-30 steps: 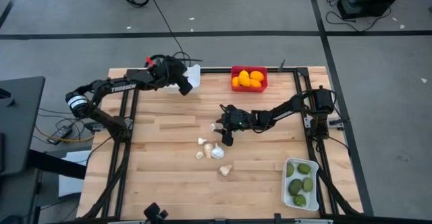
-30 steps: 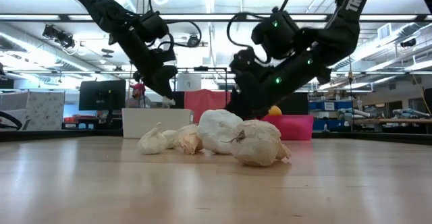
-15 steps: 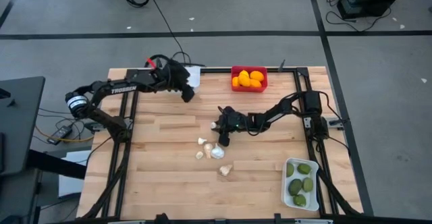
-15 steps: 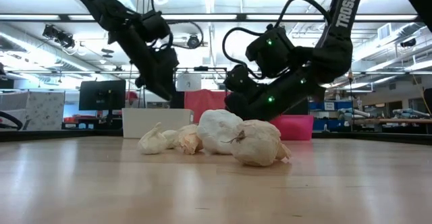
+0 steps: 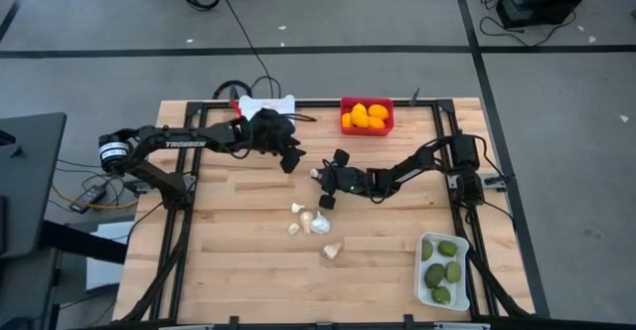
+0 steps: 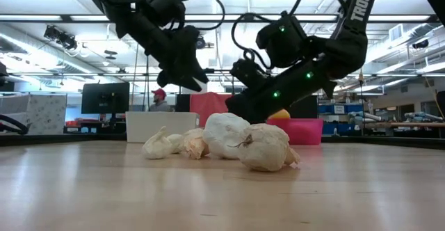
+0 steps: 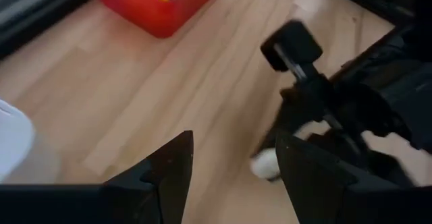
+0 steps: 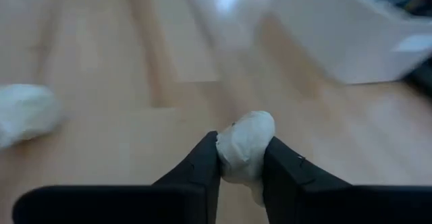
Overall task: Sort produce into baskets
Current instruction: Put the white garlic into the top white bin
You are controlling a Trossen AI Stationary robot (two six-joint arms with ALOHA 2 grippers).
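Observation:
Several whitish garlic bulbs [image 5: 310, 221] lie loose on the wooden table's middle, heaped close in the low view [image 6: 236, 142]. My right gripper [image 5: 320, 177] is low over the table just beyond them, shut on one more bulb [image 8: 244, 142]. My left gripper [image 5: 294, 160] hovers open and empty a little to the far left of it, its fingers [image 7: 172, 170] apart. The red basket [image 5: 367, 115] at the far edge holds orange citrus. A white basket [image 5: 443, 270] at the near right holds green fruits. Another white basket [image 5: 266, 103] sits at the far edge. My right gripper pinches a garlic bulb by its two sides [image 8: 236, 158] between the two fingers. The fingers [image 8: 202, 163] come slanting down from the table's right. The bulb's rounded top [image 8: 253, 124] stands out past the fingertips. Whether it rests on the wood I cannot tell.
Black frame rails run along the table's left and right sides [image 5: 184, 186]. Bare wood lies between the garlic heap and the near-right white basket. A person [image 6: 159, 100] shows in the room behind the table.
My left gripper has swung from over the far white basket toward the table's middle, ending close to my right gripper. My right gripper has stayed near its place but turned, its fingers swinging from the garlic heap's side toward the far left.

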